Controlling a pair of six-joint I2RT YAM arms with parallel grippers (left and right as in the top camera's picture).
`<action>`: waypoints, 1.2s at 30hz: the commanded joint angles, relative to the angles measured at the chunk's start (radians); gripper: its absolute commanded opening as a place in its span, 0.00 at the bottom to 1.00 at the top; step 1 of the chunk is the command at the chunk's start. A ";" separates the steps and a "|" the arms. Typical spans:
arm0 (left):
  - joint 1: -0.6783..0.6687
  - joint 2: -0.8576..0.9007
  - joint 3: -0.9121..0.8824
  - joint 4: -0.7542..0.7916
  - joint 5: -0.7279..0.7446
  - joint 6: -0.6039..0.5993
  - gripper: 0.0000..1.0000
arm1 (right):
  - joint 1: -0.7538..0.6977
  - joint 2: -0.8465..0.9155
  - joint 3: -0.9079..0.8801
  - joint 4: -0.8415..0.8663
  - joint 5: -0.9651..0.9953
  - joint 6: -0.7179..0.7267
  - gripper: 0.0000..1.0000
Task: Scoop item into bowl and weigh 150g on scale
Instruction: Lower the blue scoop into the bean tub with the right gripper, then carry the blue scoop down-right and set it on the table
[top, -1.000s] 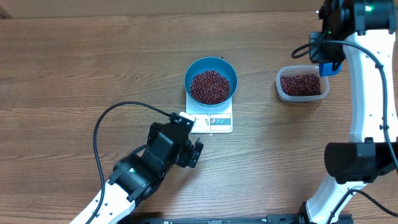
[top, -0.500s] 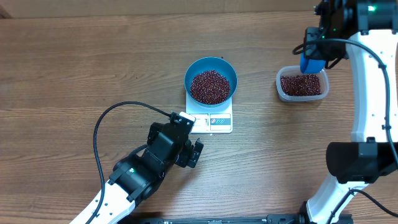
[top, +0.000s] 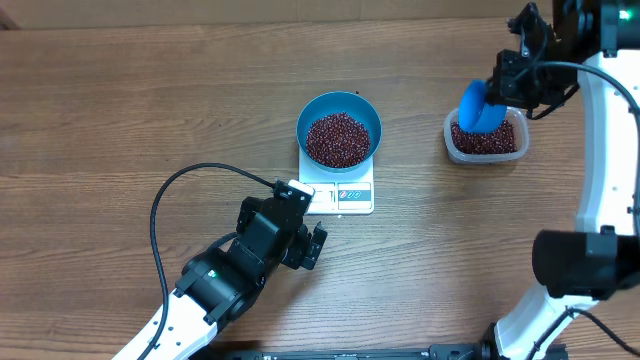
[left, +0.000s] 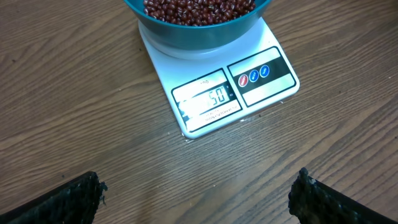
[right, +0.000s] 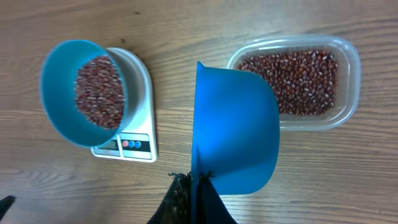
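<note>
Done so far: the beans (top: 340, 138) are heaped in the bowl (top: 340, 98), which is set on the scale (top: 350, 195) near the middle of the table (top: 120, 100).
Reading: the display is lit; its first digit is lost in glare from the left wrist view, and the rest looks like "50", so the target is judged reached or close.
Left to do: at most a small top-up or a check of the reading, as far as can be judged.
Left gripper (left: 198, 196): spread wide and empty, held low towards the table's near edge, just in front of the scale; bowl and beans lie beyond its fingertips, apart from them.
Tub (top: 450, 148): set towards the right edge, well apart from the bowl; many beans are left in it.
Scoop (top: 480, 108): tilted over the tub's far-left part; no beans can be seen in it.
Right gripper (right: 194, 193): pressed together on the scoop's handle, above the tub, well to the right of the bowl.
</note>
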 joint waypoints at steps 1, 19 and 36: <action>-0.006 0.005 -0.007 0.001 -0.017 -0.018 1.00 | -0.001 -0.171 -0.029 0.000 -0.028 -0.019 0.04; -0.006 0.005 -0.007 0.001 -0.017 -0.018 0.99 | -0.285 -0.592 -0.917 0.294 -0.340 -0.009 0.04; -0.006 0.005 -0.007 0.001 -0.017 -0.018 1.00 | -0.425 -0.586 -1.385 0.742 -0.489 -0.011 0.04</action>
